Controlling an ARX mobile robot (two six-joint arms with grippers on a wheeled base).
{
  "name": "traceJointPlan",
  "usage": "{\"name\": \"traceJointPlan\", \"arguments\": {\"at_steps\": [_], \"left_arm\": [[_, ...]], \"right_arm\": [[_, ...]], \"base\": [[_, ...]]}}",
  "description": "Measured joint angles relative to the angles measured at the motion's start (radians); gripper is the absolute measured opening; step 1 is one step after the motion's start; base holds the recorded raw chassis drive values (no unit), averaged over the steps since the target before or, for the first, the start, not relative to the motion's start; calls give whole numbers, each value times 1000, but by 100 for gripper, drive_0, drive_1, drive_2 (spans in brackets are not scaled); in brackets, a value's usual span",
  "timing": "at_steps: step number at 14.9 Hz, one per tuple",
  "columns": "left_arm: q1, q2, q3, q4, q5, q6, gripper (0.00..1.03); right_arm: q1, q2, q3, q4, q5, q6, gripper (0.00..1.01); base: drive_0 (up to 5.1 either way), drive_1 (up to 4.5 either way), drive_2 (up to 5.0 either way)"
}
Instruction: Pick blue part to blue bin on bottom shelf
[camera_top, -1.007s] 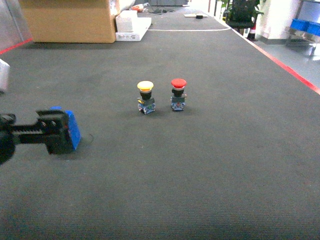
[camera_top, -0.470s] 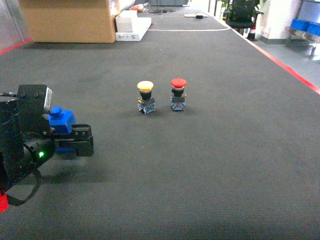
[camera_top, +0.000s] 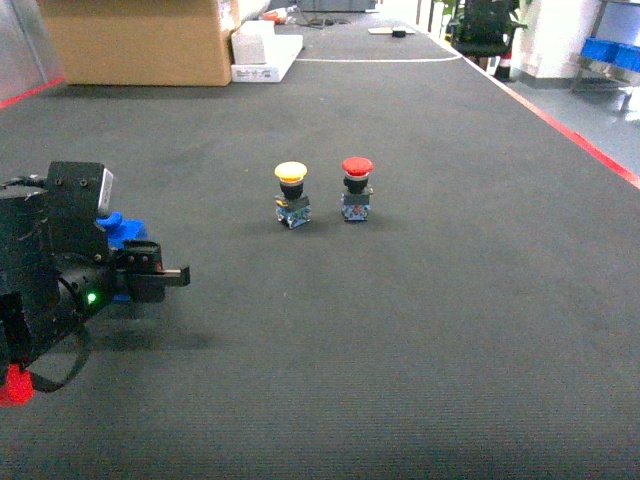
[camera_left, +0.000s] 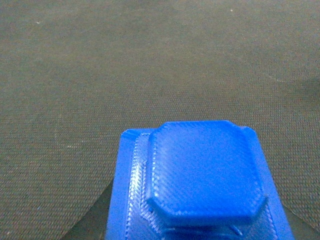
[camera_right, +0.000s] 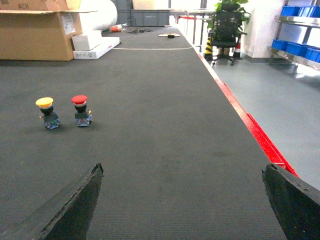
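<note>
Left gripper: closed on the blue part, held above the dark floor. Right gripper: wide, empty. Risk, as I judged it: I saw little of my hold, so the part might slip in transit. Blue bins on a shelf were identifiable.

No legible text or labels anywhere.

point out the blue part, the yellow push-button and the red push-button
blue part (camera_left: 202, 170): left wrist view, on its raised top face
yellow push-button (camera_top: 291, 173): head view, on its yellow cap
red push-button (camera_top: 357, 166): head view, on its red cap
</note>
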Motion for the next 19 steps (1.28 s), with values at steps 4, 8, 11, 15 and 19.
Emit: {"name": "traceJointPlan", "arguments": {"at_steps": [4,8,11,15,19], "left_arm": [[-59,-498,-464,-27,-41,-40,44],[-68,-1173,-574,-463,-102,-45,44],[-125,-1542,-572,-721,-163,-35,44],[-257,-1979,-573,-1154,-335,-99,44],[-186,-2020,-584,-1206,-305,-134,43]], "right_arm": [[0,0,0,0,0,0,98],[0,0,0,0,0,0,98],[0,0,0,0,0,0,98],[0,0,0,0,0,0,98],[0,0,0,0,0,0,98]], "base": [[0,0,0],[0,0,0],[0,0,0],[0,0,0],[0,0,0]]}}
